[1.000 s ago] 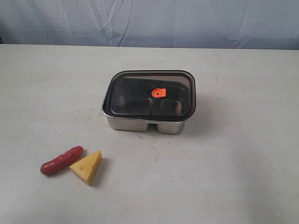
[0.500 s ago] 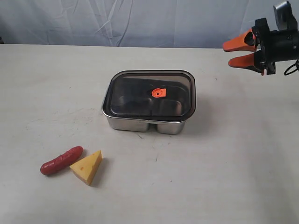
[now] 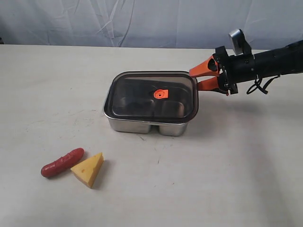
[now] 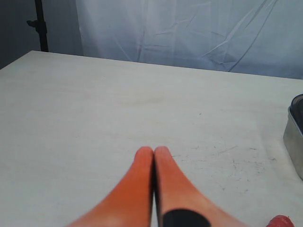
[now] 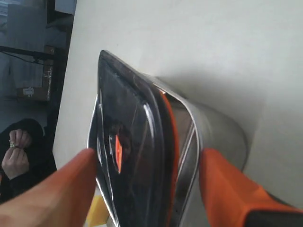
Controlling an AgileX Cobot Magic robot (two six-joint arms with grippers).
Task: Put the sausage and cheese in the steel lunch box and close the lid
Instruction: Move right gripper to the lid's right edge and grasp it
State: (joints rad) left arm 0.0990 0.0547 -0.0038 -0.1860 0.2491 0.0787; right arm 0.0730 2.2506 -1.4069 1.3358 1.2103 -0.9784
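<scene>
right tool [image 3: 194, 81]: wide, straddling lidded end of steel lunch box [image 3: 142, 126] | left tool [image 4: 153, 151]: pinched together | sausage [image 3: 62, 162], cheese [image 3: 88, 169]: on desk [image 3: 236, 165]

right gripper [image 3: 194, 81] jaws apart beside lid [image 3: 151, 94], sausage [image 3: 62, 162] beside cheese [image 3: 88, 169]

a pale table [image 3: 246, 156] carries the steel lunch box [image 3: 147, 124], the sausage [image 3: 62, 162] and the cheese [image 3: 88, 169].
</scene>
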